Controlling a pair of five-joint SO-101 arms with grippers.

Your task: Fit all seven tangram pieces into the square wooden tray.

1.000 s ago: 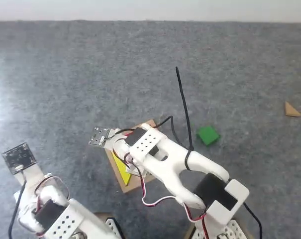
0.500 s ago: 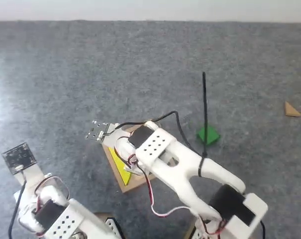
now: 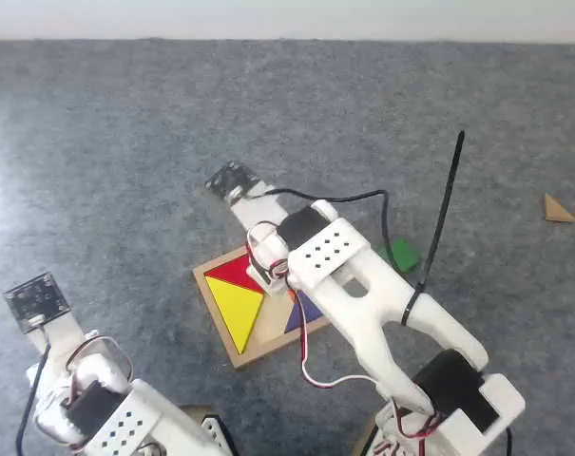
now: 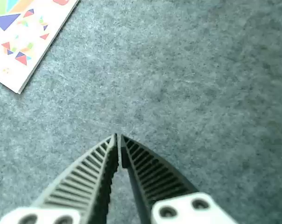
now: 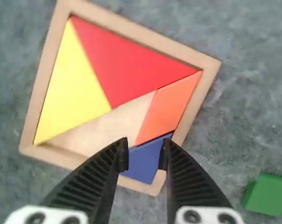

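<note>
The square wooden tray [image 5: 203, 77] lies on the grey carpet, also in the high view as the tray [image 3: 241, 358]. In it lie a yellow triangle [image 5: 71, 95], a red triangle [image 5: 127, 63], an orange piece [image 5: 168, 107] and a blue piece [image 5: 147, 161], with bare wood between them. My right gripper [image 5: 143, 147] hovers open over the blue piece, holding nothing. A green square [image 5: 267, 193] lies off the tray, seen as the green square [image 3: 399, 255] beside the right arm. A tan triangle [image 3: 557, 209] lies far right. My left gripper [image 4: 118, 138] is shut over bare carpet.
A printed sheet of tangram patterns [image 4: 24, 32] lies on the carpet ahead of the left gripper. The left arm [image 3: 87, 385] stays at the lower left of the high view. A black cable [image 3: 439, 223] sticks up off the right arm. Open carpet spreads behind the tray.
The right arm has reached farther out to the right, uncovering the tray and its coloured pieces. Its cable has swung rightward. The left arm has not moved.
</note>
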